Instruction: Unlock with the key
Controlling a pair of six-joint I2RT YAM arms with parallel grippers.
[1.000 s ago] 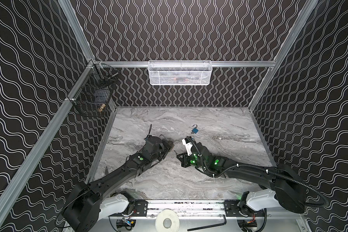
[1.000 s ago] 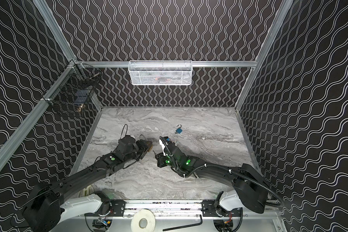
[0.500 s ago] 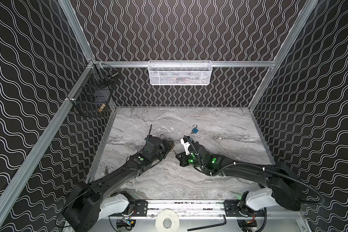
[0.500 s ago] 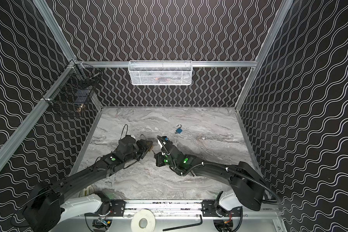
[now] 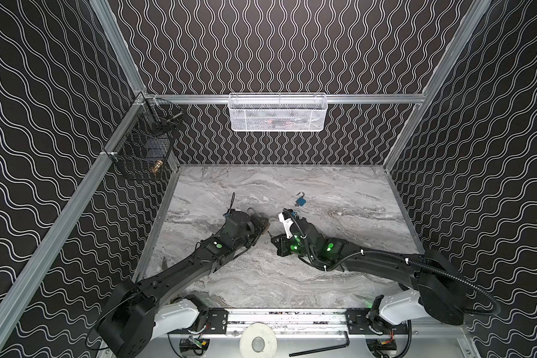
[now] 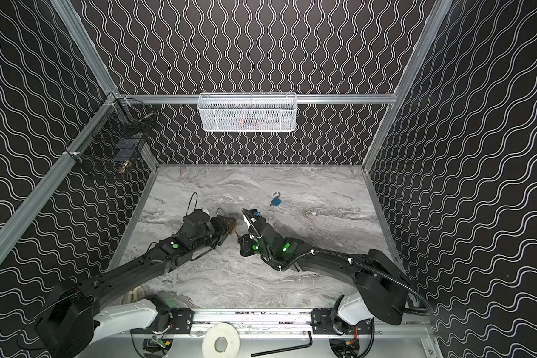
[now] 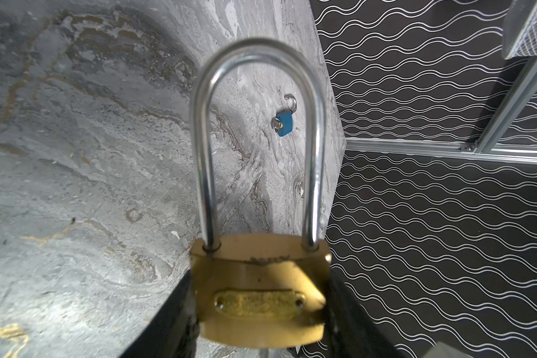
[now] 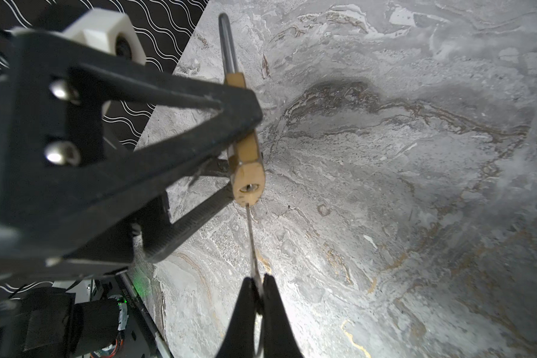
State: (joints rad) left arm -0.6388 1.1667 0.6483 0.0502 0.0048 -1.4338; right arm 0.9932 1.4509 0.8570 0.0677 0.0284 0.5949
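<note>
A brass padlock [image 7: 258,288] with a long steel shackle [image 7: 258,59] is clamped by its body in my left gripper [image 7: 259,313], a black finger against each side. In both top views it is held well above the marble table, left of centre [image 5: 262,223] [image 6: 231,224]. My right gripper [image 8: 258,285] is shut on a thin silver key [image 8: 251,235], seen edge-on. The key points at the padlock's underside [image 8: 248,183], and its tip touches the rim just beside the keyhole. In a top view the key [image 5: 268,232] spans the small gap between both grippers.
A small blue padlock [image 5: 300,201] [image 7: 284,123] lies on the table behind the grippers. A white mesh basket [image 5: 278,113] hangs on the back rail and a black wire basket [image 5: 146,148] on the left wall. An Allen key [image 5: 320,348] lies on the front frame.
My right gripper has moved a little to the left with the key, closing the gap to the brass padlock. The left arm has hardly moved.
</note>
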